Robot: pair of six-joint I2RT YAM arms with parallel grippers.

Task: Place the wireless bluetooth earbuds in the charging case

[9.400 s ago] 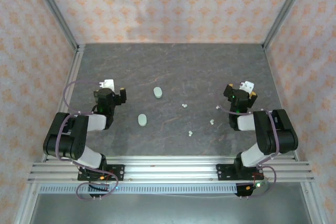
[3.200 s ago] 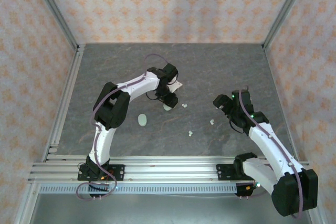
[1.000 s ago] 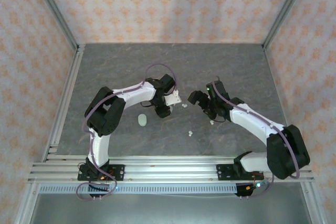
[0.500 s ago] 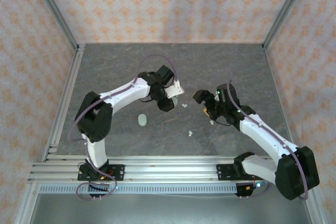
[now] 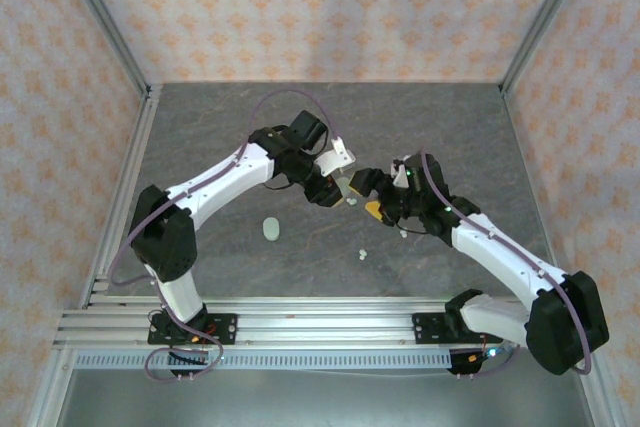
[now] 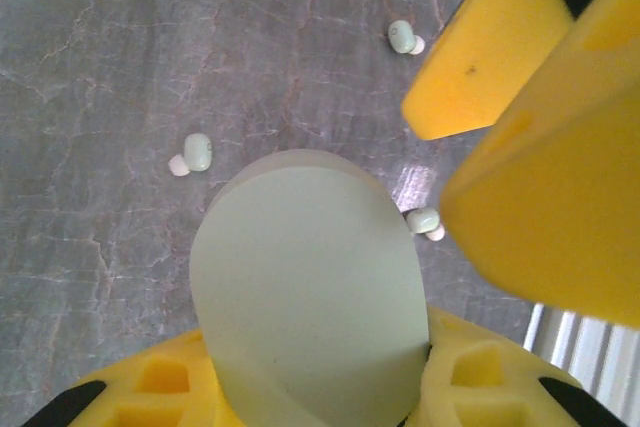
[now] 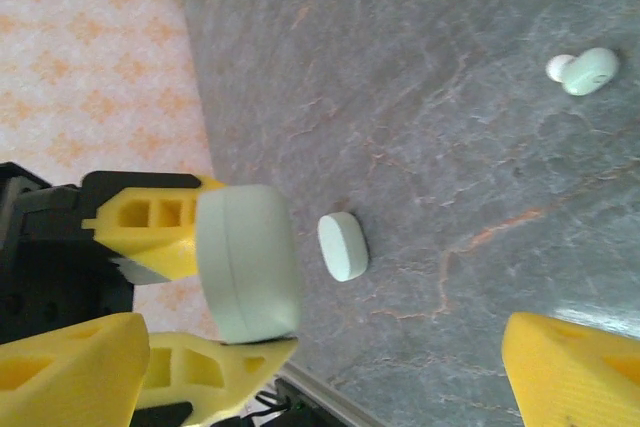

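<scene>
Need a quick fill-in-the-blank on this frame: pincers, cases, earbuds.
1. The left pincer is ___ on the pale green charging case, holding it off the table.
2. The right pincer stands ___ beside it, holding nothing.
3. In the left wrist view, ___ earbuds lie on the table.
4. The second charging case lies on the table with its lid ___.

Missing words: shut; open; three; closed.

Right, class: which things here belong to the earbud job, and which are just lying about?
Job: pale green oval case in left gripper; second pale green case lying flat; tiny whitish earbuds; open right gripper.
Just surroundings: grey stone-look table, orange-patterned walls, aluminium frame.
</scene>
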